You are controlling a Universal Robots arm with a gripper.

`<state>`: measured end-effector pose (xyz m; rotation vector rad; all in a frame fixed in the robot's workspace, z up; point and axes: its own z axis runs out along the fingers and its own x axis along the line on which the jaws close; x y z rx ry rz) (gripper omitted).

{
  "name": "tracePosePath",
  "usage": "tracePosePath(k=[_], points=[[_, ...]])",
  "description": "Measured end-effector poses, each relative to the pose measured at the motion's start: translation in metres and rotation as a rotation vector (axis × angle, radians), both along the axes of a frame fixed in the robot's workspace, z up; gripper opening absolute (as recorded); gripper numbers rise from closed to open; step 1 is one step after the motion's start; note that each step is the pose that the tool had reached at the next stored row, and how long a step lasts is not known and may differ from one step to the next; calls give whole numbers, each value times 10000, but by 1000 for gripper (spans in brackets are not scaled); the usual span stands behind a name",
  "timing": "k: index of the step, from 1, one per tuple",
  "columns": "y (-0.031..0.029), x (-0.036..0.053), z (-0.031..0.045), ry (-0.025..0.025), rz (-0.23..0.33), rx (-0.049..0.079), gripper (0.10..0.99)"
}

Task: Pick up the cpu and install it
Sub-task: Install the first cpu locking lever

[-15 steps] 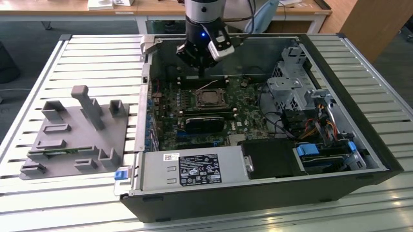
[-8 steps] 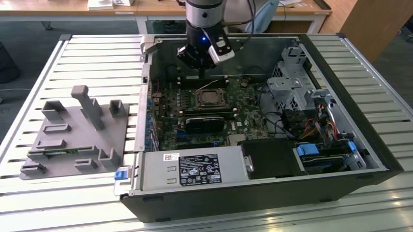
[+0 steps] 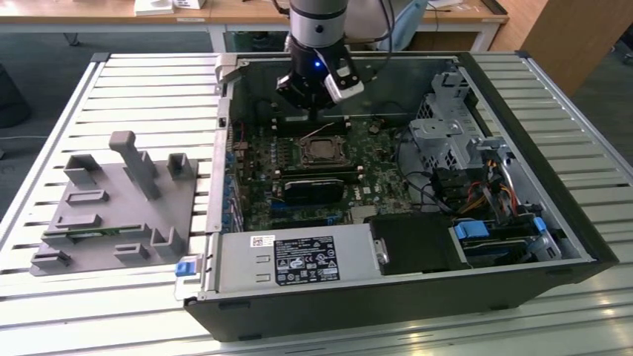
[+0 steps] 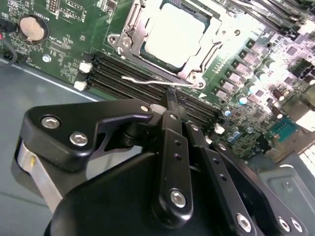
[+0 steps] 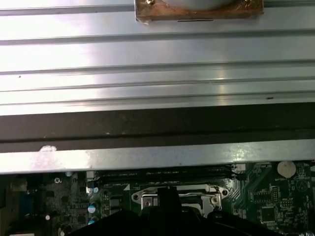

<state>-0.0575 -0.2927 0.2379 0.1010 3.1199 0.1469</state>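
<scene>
One step short of finished, at a guess. Can make out the cpu (image 4: pixel 172 32) already lying flat inside the socket frame (image 4: pixel 197 69) on the motherboard, around the middle of the open computer case (image 3: pixel 396 311). Cannot call it locked: looks as if the thin wire lever (image 4: pixel 147 81) stands loose beside the frame, over the memory slots (image 4: pixel 123 73).

Finds the gripper (image 4: pixel 172 102) poised just above the board on the far side of the socket, close over that lever, fingers drawn together and carrying nothing visible. Cannot tell whether it touches the wire.

Around it: a coin battery (image 4: pixel 33 28) well off from the socket, a drive cage (image 3: pixel 445 133) and loose cables (image 3: pixel 435 193) toward the exterior view's right, a power supply (image 3: pixel 296 259) at the near edge. Outside the case, on the exterior view's left, a grey fixture plate (image 3: pixel 109 200) resting on the slatted table (image 3: pixel 148 81). Nothing crowding the socket except case walls and slot ridges.
</scene>
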Motion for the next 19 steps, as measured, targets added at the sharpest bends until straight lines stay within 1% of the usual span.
tracePosePath(k=[3,7,9,19], points=[[0,18,-43,0,10,-1,106],[8,94,-73,1,29,-1,106],[17,117,-88,0,31,-1,106],[42,153,-203,0,31,-1,106]])
